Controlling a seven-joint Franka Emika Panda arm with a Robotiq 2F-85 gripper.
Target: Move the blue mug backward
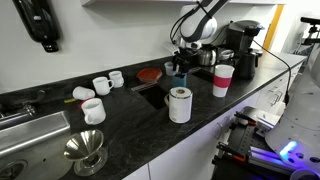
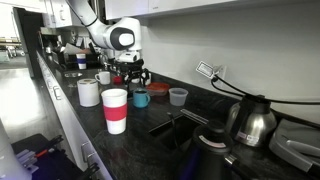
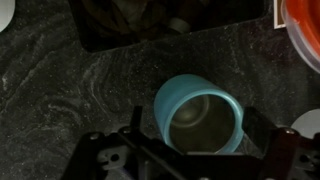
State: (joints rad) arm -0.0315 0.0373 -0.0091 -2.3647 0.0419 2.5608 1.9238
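1. The white robot arm [image 2: 122, 38] bends over the dark speckled stone tabletop [image 3: 60, 90], wrist pointing straight down.
2. Its black claw [image 2: 137, 80] is spread wide, fingers released and grasping nothing.
3. The small dark blue-teal cylindrical mug [image 3: 197, 115] stands upright right under the claw, between its two fingers in the wrist view.
4. In an exterior view the mug [image 2: 141, 98] sits beyond the tall white-and-pink cup [image 2: 115, 110], with the red-orange lid of a clear container just to its right.

blue mug [image 3: 197, 115] on counter [image 3: 60, 90], below end effector [image 2: 137, 80], white canister [image 2: 88, 93] nearby
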